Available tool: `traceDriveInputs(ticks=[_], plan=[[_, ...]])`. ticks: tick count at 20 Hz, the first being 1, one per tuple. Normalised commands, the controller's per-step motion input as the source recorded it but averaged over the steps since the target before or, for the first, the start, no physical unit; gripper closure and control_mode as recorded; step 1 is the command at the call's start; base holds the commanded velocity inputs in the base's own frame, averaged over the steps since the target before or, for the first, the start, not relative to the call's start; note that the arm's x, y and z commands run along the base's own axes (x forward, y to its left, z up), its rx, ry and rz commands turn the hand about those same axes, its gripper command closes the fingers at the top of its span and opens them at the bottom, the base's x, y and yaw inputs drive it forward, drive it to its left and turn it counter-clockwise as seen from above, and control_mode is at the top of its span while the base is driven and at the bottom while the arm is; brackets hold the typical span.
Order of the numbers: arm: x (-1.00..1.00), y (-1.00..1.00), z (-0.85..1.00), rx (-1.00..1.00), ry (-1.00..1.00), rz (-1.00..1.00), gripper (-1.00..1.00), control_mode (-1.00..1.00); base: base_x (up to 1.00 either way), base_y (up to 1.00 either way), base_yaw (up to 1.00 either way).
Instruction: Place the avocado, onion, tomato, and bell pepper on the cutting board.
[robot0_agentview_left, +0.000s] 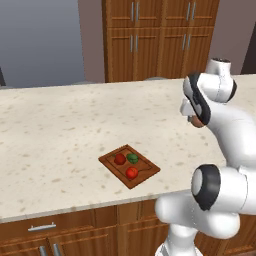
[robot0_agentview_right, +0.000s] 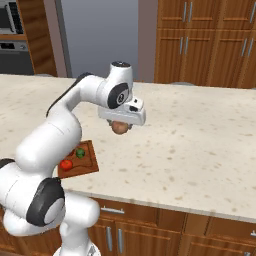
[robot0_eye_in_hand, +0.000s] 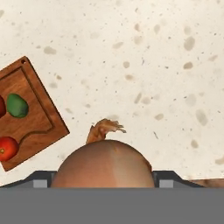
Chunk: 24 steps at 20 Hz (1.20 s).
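Above the pale speckled surface, well right of the cutting board, the claw is clamped around the onion, which looks firm, light, papery-skinned and likely slippery.

The onion sits in the gripper above the tabletop, with the cutting board well off to its left.

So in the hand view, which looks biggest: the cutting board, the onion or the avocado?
1. Cutting board, partly cut off at the edge.
2. Onion, held right by the camera, so nearness inflates it.
3. Avocado, smallest.
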Motion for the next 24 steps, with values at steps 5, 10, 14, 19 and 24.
traceDriveInputs(ticks=[5, 10, 14, 19, 24], plan=[[-0.72, 0.83, 0.02, 0.00, -0.09, 0.00, 1.00, -1.00, 0.00, 0.00, 0.00], [-0.50, 0.62, -0.04, 0.00, -0.12, 0.00, 1.00, -1.00, 0.00, 0.00, 0.00], [-0.05, 0.63, -0.17, 0.00, -0.03, 0.00, 1.00, -1.00, 0.00, 0.00, 0.00], [0.10, 0.56, -0.36, 0.00, 0.00, 0.00, 1.00, -1.00, 0.00, 0.00, 0.00], [0.26, 0.54, -0.33, 0.00, 0.00, 0.00, 1.00, -1.00, 0.00, 0.00, 0.00]])
